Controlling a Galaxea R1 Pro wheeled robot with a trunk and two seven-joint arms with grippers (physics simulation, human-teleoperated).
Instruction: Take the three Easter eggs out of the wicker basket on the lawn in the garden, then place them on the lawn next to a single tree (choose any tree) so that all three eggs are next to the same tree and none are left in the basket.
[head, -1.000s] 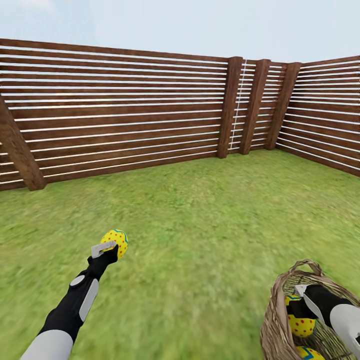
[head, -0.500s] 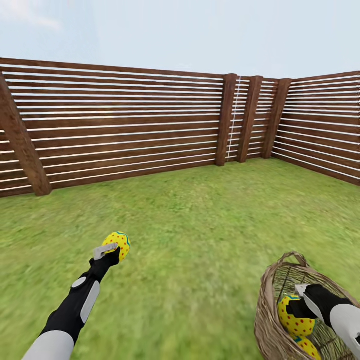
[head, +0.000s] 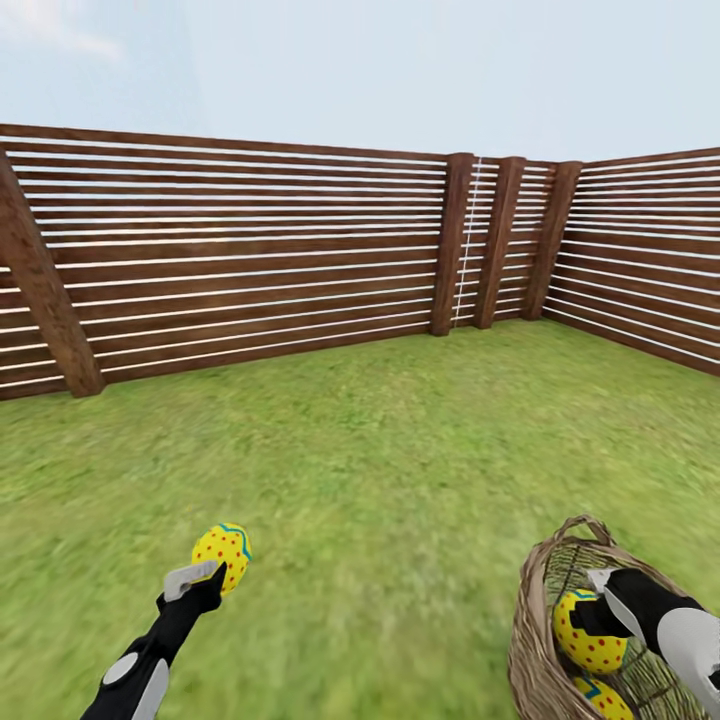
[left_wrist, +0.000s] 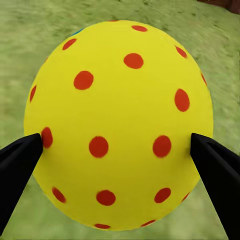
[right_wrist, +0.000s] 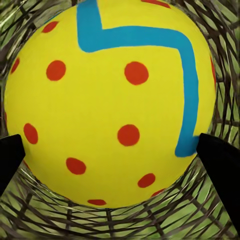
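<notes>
My left gripper is shut on a yellow Easter egg with red dots and a teal band, held low over the lawn. The left wrist view has that egg pinched between two black fingertips. Inside the wicker basket at the lower right, my right gripper is shut on a second dotted egg. From the right wrist, this egg carries a blue zigzag, with the basket weave behind it. A third egg lies deeper in the basket. The tree is out of view.
A dark brown slatted fence rings the garden ahead and to the right, with thick posts at the corner and a slanted brace on the left. Open grass stretches between me and the fence.
The view swung a little at first, then steadied. My left arm has drawn back toward me with its egg. The right gripper stays in the basket on its egg.
</notes>
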